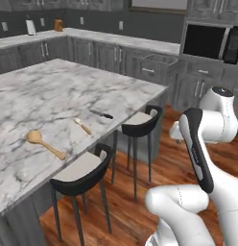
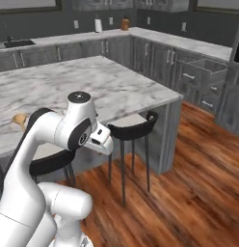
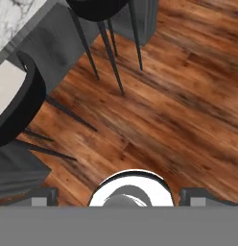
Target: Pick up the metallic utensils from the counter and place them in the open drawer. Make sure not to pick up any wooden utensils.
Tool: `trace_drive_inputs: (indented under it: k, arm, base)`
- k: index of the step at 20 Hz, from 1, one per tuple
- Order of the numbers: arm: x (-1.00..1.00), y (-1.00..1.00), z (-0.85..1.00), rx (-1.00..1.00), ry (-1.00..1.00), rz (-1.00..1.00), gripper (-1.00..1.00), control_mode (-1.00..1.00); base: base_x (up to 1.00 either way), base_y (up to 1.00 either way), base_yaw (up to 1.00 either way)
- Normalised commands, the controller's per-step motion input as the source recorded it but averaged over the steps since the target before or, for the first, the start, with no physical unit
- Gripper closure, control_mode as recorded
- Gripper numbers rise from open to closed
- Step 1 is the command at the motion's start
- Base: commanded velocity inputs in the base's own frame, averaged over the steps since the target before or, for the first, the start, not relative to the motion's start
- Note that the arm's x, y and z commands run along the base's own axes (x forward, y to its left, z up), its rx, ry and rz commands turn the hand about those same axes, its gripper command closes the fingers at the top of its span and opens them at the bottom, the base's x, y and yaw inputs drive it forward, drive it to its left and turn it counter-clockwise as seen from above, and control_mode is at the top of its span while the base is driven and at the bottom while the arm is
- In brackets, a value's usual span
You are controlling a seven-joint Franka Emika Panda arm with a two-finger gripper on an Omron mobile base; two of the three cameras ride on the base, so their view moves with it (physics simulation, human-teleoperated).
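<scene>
The jaws stand wide apart and hold nothing, pointing down at the wooden floor [image 3: 164, 96] beside the stools; the two dark fingertips [image 3: 41, 196] show far apart at the lower edge of the hand view. The gripper [image 3: 123, 196] hangs well away from the utensils. On the marble surface [image 1: 53, 91] the black-handled knife [image 1: 101, 114] lies near the edge above the far stool [image 1: 140, 122]. Just beside it towards the middle lies the smaller wooden spoon [image 1: 82, 126], and further along lies the large wooden spoon [image 1: 44, 143], above the near stool [image 1: 82, 175]. Across the aisle, the open drawer [image 2: 208, 67] juts out of the grey cabinets [image 2: 155, 55] along the wall.
</scene>
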Motion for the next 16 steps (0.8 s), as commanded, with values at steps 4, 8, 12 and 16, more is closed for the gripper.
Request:
trace_drive_inputs:
  k: [4, 8, 12, 16]
  arm:
    - [0.00, 0.00, 0.00, 0.00, 0.00, 0.00, -1.00, 1.00]
    - [0.00, 0.00, 0.00, 0.00, 0.00, 0.00, -1.00, 1.00]
    - [0.00, 0.00, 0.00, 0.00, 0.00, 0.00, -1.00, 1.00]
    - [0.00, 0.00, 0.00, 0.00, 0.00, 0.00, -1.00, 1.00]
  base:
    - [0.49, -0.72, 0.44]
    - [0.53, -0.32, 0.34]
    - [0.50, -0.39, 0.37]
    - [0.44, -0.42, 0.40]
